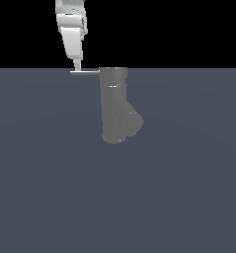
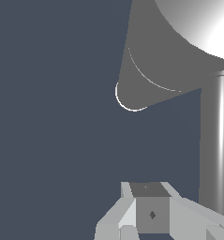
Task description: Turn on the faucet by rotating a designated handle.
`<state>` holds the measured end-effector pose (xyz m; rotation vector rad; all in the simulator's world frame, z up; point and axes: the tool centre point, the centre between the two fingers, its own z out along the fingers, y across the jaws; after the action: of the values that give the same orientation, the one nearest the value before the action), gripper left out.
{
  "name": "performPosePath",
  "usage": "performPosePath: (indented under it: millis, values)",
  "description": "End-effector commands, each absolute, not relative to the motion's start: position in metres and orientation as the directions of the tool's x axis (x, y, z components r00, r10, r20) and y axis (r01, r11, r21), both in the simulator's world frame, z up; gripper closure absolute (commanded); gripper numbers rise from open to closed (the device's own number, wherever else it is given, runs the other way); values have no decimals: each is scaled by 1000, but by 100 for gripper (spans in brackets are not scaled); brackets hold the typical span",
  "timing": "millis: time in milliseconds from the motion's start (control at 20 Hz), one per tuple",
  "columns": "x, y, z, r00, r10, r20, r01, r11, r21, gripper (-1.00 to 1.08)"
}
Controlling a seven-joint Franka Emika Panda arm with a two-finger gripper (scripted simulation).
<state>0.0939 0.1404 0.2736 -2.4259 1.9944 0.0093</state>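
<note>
While the exterior view shows the whole faucet (image 1: 117, 106), the wrist view shows the handle (image 2: 221, 140) close beside the gripper (image 2: 151, 211), jaw spacing indiscernible.

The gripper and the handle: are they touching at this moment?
Cannot tell. In the exterior view the gripper tip meets the handle near its free end with no visible gap, but depth is unclear. The wrist view shows no plain contact.

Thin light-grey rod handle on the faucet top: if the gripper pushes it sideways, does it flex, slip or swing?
The thin light-grey metallic rod handle looks straight and rigid, so it probably won't flex. Joined to the top of the matte grey cylinder faucet, it should swing rather than lift free. Its sheen suggests the gripper could slide along it.
</note>
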Motion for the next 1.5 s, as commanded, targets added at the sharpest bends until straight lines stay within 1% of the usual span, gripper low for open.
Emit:
performPosePath:
  millis: [0,300,1450]
  values:
    - [96,142,271,181,-984,-1,-984,-181,0,108]
    - [97,142,270,180,-984,0,-984,-180,1,108]
    - [40,129,270,179,-984,0,-984,-179,0,108]
